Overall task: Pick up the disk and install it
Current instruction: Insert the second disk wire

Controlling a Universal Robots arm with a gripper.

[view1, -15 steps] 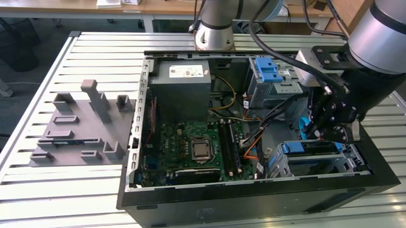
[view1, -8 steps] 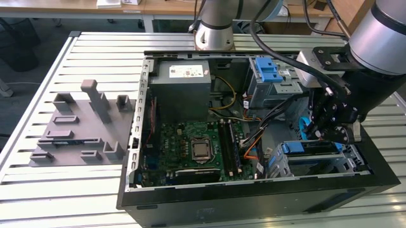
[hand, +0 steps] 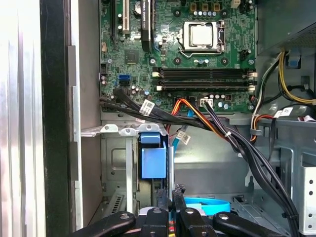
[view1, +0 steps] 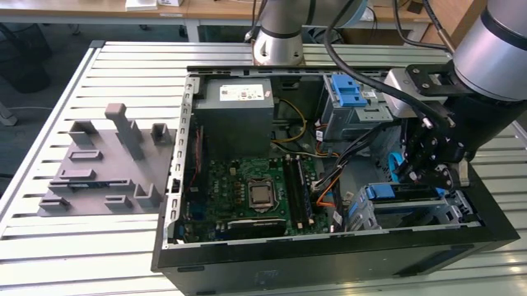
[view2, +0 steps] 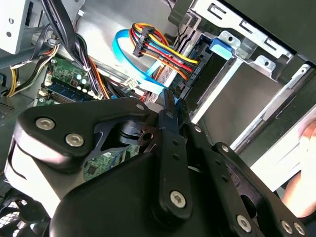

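Disk first: in the second wrist view its dark, narrow edge sits inside the drive cage at the upper right of the frame, a blue plastic rail at its corner and a bundle of red, yellow and orange cables plugged in at the near end, beside a looping blue ribbon cable. Over to the exterior view: the gripper hangs at the right of the frame, low inside the open computer case, right above that same cage in the lower right corner. In the first wrist view the fingers stand almost together – barely a slit between them, and the blue cable looks clamped there. Just beyond their tips sits a blue latch, with the motherboard across the top of the frame. Outside the case, a grey fixture block lies on the slatted table at the left of the exterior view.
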